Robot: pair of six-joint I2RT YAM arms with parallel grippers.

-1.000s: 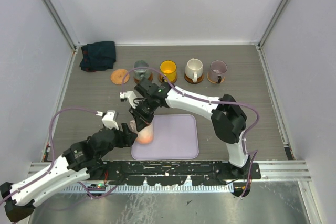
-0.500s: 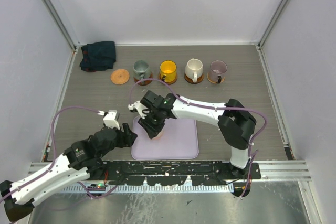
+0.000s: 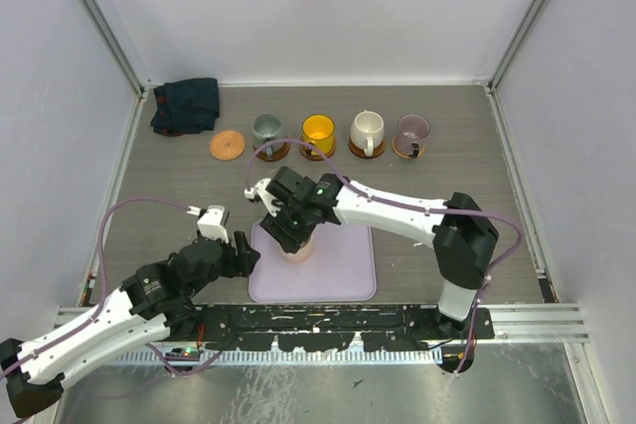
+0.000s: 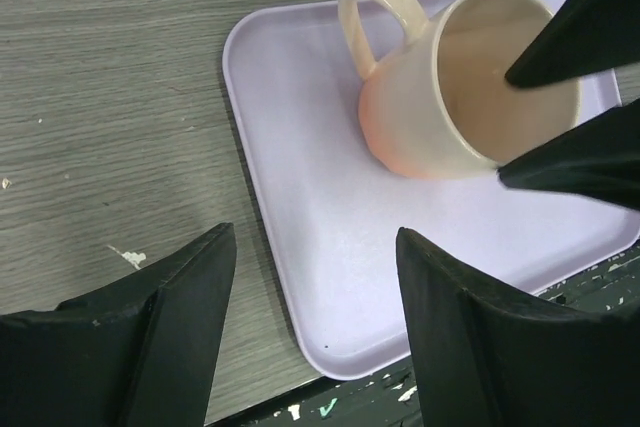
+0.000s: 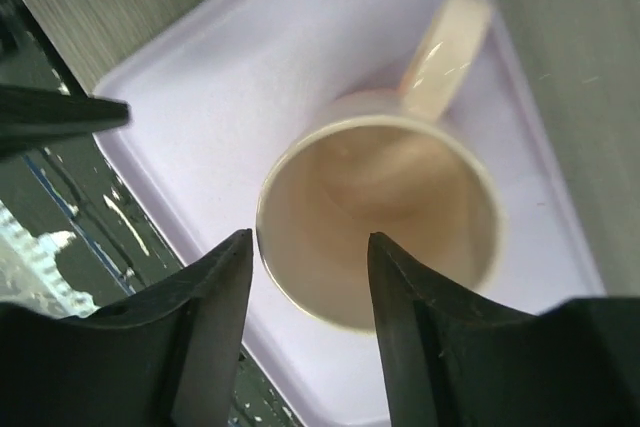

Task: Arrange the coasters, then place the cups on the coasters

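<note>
1. All round: plain white enclosure walls (image 3: 328, 17) and slanting metal corner posts (image 3: 99, 17). Below, a grey wood-grain bench (image 3: 477, 186), with a few pale flecks in the left wrist view.
2. Far back left, against the wall: crumpled dark teal cloth (image 3: 185, 104).
3. Just right of the cloth: bare orange-tan cork round coaster (image 3: 227, 145), flat on the bench.
4. Near left: left pincer (image 3: 241, 253) (image 4: 315, 237), spread wide and empty, low over the bench beside the left edge of the lilac rectangular tray (image 3: 343, 270) (image 4: 300, 197).
5. On the tray's left part: pale pink handled mug (image 3: 296, 250) (image 4: 400, 127) (image 5: 380, 207), mouth up. Right pincer (image 3: 290, 230) (image 5: 308, 239) directly above its rim, jaws parted, clamping nothing; contact with the rim unclear.
6. Back row, left to right: grey-green mug (image 3: 266, 130), yellow-orange mug (image 3: 318, 130), cream white mug (image 3: 367, 129), translucent purple-grey mug (image 3: 412, 129). Each seated on one of four round coasters (image 3: 370, 154), evenly spaced, well apart from the tray.
</note>
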